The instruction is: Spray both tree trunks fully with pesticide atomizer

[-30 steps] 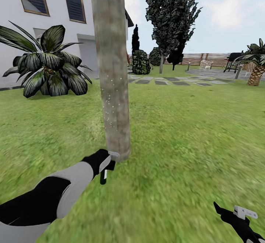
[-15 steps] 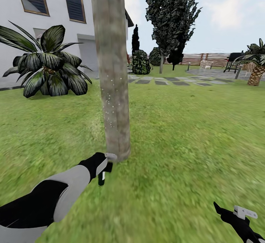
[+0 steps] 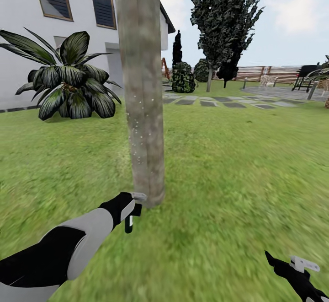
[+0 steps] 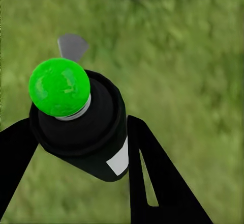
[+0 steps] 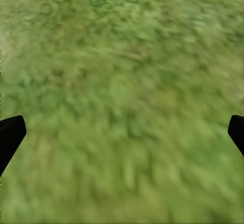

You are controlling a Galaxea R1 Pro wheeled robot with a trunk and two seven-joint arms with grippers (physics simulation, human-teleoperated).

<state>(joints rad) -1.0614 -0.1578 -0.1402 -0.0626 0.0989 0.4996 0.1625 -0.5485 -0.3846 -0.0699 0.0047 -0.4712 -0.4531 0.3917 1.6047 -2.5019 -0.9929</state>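
A thick mottled grey-brown tree trunk point(image 3: 144, 87) rises from the grass point(image 3: 228, 169) just ahead, with small white specks point(image 3: 135, 132) on its lower left side. My left gripper point(image 3: 132, 207) hangs close to the trunk's foot, slightly to its left. It is shut on the pesticide atomizer point(image 3: 129, 222). In the left wrist view the atomizer point(image 4: 81, 127) is a black body with a round green tip point(image 4: 59, 86), clamped between the dark fingers point(image 4: 152, 173). My right gripper point(image 3: 299, 267) is low at the right, open over bare grass point(image 5: 122, 81). No second such trunk is visible.
A low plant with broad striped leaves point(image 3: 73, 82) stands left of the trunk before the white house point(image 3: 27, 50). Behind are a dark narrow tree point(image 3: 224, 18), grey stepping stones point(image 3: 219, 103), a slat fence point(image 3: 269, 73) and a grill point(image 3: 307, 75). Open lawn lies to the right.
The whole head view has shifted a little, so the camera moved. My left gripper, still holding the atomizer, wavered slightly beside the trunk's foot. The right gripper stayed put.
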